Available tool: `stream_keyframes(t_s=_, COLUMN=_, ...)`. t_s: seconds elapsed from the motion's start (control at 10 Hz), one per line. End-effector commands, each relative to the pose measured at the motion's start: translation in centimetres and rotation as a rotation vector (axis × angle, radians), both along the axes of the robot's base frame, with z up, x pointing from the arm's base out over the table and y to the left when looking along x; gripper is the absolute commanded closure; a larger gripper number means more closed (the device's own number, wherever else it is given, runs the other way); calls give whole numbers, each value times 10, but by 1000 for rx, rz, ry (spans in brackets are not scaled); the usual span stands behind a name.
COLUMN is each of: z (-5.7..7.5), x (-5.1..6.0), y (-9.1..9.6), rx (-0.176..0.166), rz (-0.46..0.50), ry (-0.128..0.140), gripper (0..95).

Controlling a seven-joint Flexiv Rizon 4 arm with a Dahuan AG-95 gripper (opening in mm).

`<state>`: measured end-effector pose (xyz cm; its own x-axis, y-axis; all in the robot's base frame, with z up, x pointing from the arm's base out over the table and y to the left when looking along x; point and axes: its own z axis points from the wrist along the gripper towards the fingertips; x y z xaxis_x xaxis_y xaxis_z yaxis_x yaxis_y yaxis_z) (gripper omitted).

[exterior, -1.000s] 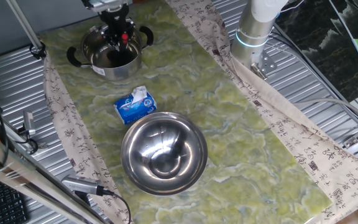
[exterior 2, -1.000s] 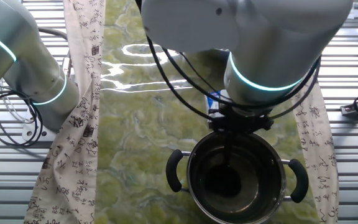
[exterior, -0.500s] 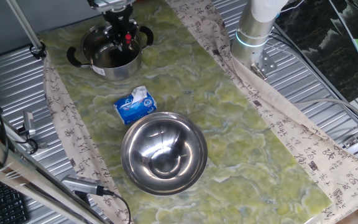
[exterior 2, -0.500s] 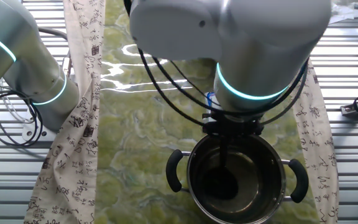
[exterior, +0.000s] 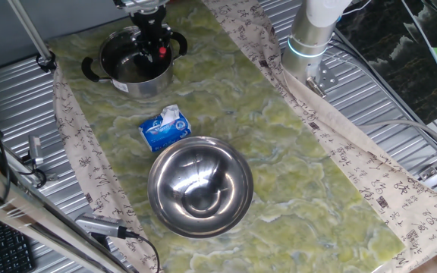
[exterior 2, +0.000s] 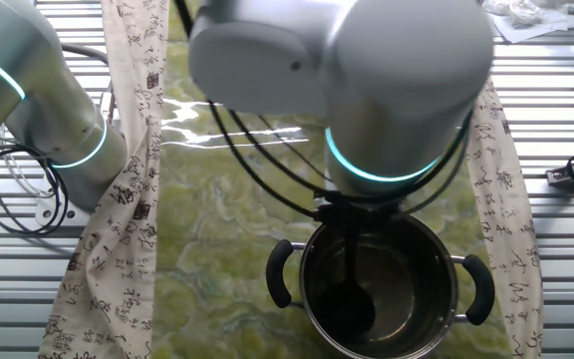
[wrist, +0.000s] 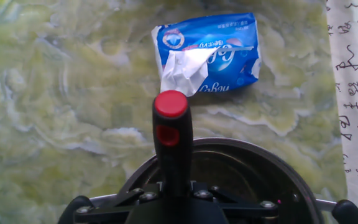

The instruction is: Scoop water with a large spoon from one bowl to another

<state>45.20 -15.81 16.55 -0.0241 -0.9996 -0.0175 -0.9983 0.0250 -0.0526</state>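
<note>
Jaws clamped on large spoon handle, gripper over pot at green marbled bench far end. Ribbed metal surround, patterned cloth along edges.

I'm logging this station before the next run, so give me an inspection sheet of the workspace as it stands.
Surface: green marbled mat between printed cloth strips.
Job's things: large spoon stands in the two-handled pot; steel bowl sits apart, nearer the camera. Water: cannot tell.
Clutter: tissue pack lies between pot and bowl.
Grippers: pincer shut on the spoon's handle, above the pot.
Cables: black loops hang from the arm.
Surroundings: ribbed metal tabletop.
</note>
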Motion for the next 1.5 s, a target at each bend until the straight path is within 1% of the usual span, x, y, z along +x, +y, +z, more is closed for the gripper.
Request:
stream_keyframes(t_s=0.1, z=-1, x=1, y=0, rx=1, rz=-1, ry=0, gripper=950)
stream_keyframes(t_s=0.4, z=-1, x=1, y=0, rx=2, rz=1, ry=-6, gripper=950)
stream_keyframes(t_s=0.7, z=0, x=2, y=1, rx=7, rz=6, ry=-5, gripper=950)
stream_keyframes(t_s=1.0, z=5, x=8, y=4, rx=11, rz=13, ry=-5, gripper=950)
stream_keyframes(t_s=1.3, z=3, x=9, y=7, rx=13, rz=7, ry=-10, gripper=950)
stream_keyframes(t_s=1.5, z=3, x=9, y=8, rx=16, rz=25, ry=-12, gripper=950)
